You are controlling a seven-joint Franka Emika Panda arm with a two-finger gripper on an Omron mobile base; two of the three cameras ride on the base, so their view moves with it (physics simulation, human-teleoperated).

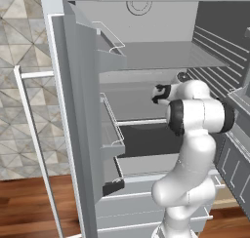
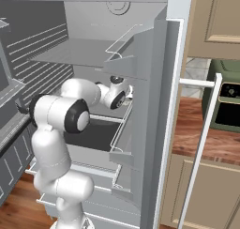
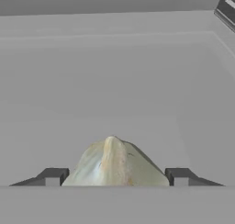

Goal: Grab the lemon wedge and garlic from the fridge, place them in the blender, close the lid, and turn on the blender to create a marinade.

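Arm reaching into open fridge (image 1: 73, 110); claw (image 3: 113, 177) closing around garlic (image 3: 112, 163), fingertips (image 3: 53, 177) touching both sides.

Garlic (image 3: 114, 163) sits between the jaws, its base cut off at the bottom; contact unclear. The gripper shows in both base views.

Pale garlic (image 3: 114, 165) on grey fridge (image 1: 146, 56) shelf, doors open

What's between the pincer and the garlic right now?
Nothing visible. In the hand view the garlic sits directly between the two fingertips of the pincer on the fridge shelf.
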